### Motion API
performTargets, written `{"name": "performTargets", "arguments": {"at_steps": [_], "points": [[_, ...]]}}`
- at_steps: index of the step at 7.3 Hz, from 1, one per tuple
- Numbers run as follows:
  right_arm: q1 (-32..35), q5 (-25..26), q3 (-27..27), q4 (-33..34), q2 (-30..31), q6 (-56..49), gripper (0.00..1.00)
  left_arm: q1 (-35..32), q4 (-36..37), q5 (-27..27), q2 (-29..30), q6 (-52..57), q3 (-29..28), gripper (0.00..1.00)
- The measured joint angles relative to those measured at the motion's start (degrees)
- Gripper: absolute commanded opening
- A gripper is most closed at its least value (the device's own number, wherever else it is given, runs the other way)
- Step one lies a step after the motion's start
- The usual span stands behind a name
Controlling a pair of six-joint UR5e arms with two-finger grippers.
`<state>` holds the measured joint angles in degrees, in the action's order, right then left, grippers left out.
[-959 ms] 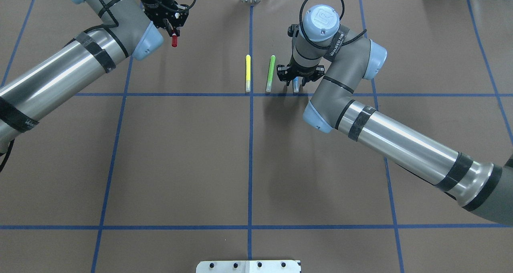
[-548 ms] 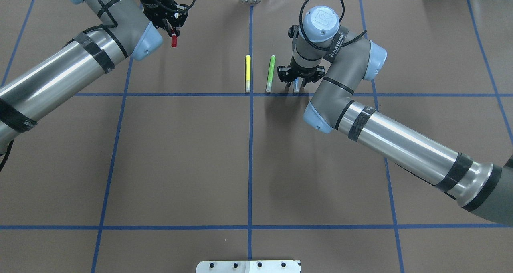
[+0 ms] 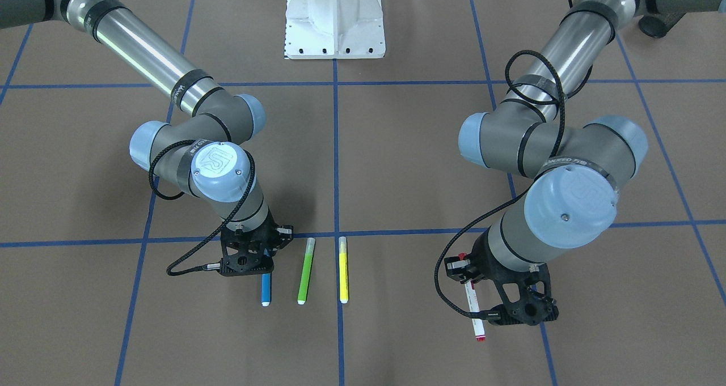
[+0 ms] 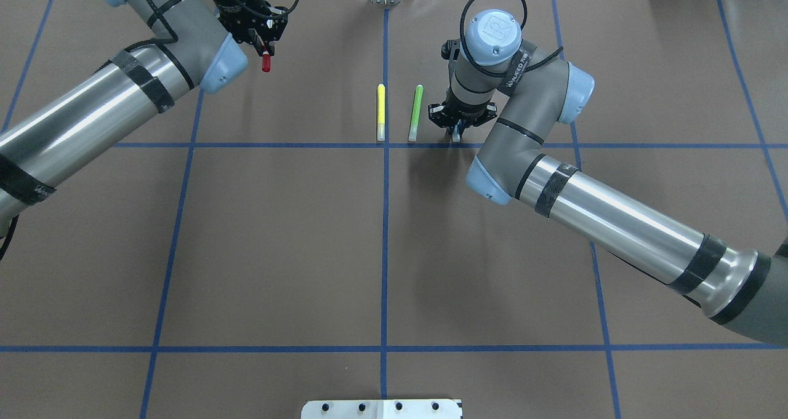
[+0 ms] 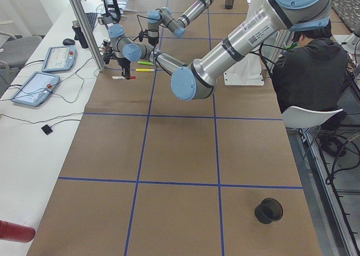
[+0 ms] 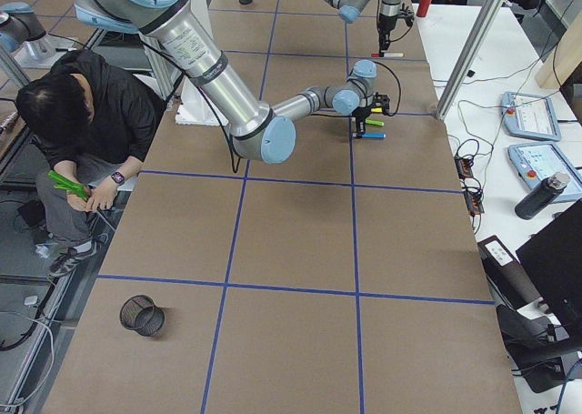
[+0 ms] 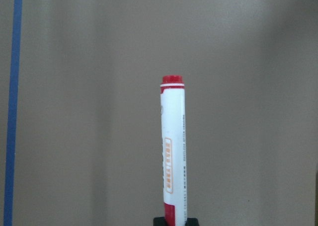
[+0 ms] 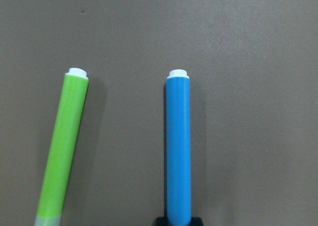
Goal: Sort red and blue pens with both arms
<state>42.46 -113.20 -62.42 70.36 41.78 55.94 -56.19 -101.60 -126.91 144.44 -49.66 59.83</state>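
Note:
The red pen, white-barrelled with a red cap, is held level in my left gripper, which is shut on its cap end, at the table's far left. In the front-facing view the red pen juts out towards the camera, and in the left wrist view the red pen points away over bare paper. The blue pen lies on the table beside the green marker. My right gripper stands upright over the blue pen, fingers shut on its near end.
A lime-green marker and a yellow marker lie side by side just left of the blue pen, close to the right gripper. Blue tape lines grid the brown table. A black mesh cup stands at the near left end. A person sits beside the table.
The right gripper's fingers have drawn together onto the blue pen. The left gripper has stayed in place with the red pen.

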Motion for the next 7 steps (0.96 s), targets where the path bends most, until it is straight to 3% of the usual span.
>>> {"name": "performTargets", "arguments": {"at_steps": [4, 7], "points": [[3.12, -2.11, -5.04, 7.24, -0.59, -1.99, 0.0, -0.78, 0.02, -0.73, -1.76, 0.0, 2.17, 0.0], [7.66, -3.34, -12.85, 19.54, 2.32, -11.66, 0.0, -4.14, 0.25, -2.53, -9.27, 0.93, 10.8, 0.0]]}}
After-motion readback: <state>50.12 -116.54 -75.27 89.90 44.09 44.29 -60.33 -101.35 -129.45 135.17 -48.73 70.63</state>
